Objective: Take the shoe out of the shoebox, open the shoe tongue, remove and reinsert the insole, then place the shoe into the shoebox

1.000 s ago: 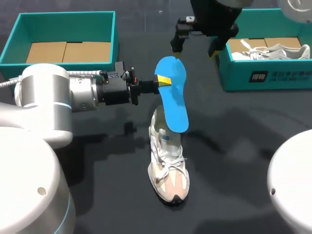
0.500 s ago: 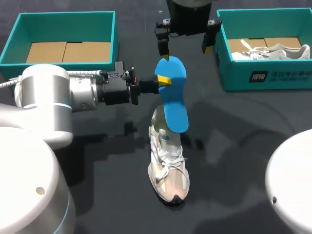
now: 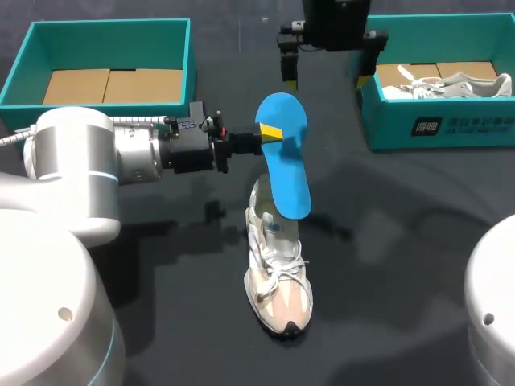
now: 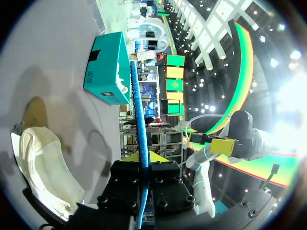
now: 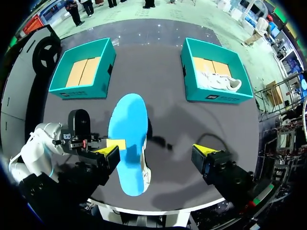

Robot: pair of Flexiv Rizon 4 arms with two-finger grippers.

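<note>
While the left gripper is clamped on the blue insole near its upper end, holding it tilted with the lower end over the heel opening of the shoe, the shoe stands upright on the black table, outside both boxes. The right gripper hangs over the table's far side, fingers spread wide, nothing between them. The right shoebox holds a second shoe; the left shoebox shows a cardboard bottom

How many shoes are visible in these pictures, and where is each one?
2. One shoe stands on the table, beneath the blue insole; the other shoe lies in the right box. Its walls may hide more.
</note>
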